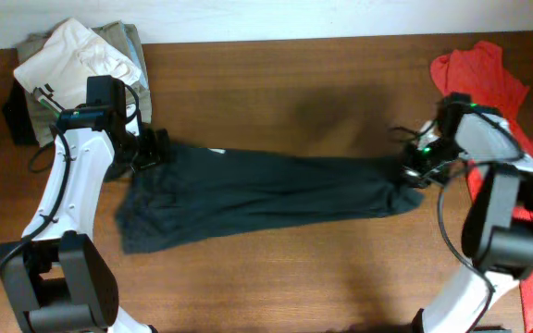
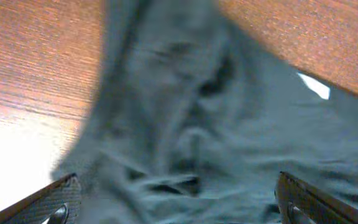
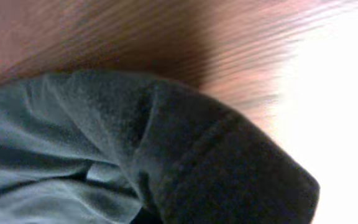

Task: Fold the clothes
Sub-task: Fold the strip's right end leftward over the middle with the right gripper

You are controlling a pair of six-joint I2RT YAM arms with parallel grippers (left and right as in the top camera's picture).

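Overhead: bright, even light from above; fairly sharp; no glare on the table (image 1: 276,268).
Shadow: 1 soft dark patch on the table beyond the shirt (image 1: 266,190), nearer the right jaws than the left.
Left wrist: blurred mainly in the middle; shirt folds between the jaws smeared; fingertips (image 2: 58,199) soft in both bottom corners.
Left glare: burnt-out white patch on the table just outside 1 jaw.
Right wrist: very close; shirt weave nearly sharp, table behind blurred, right edge washed out white.

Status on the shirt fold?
Left gripper open over T-shirt. Right gripper at opposite end, fingers closed on fabric. Red-orange shirt lies apart.
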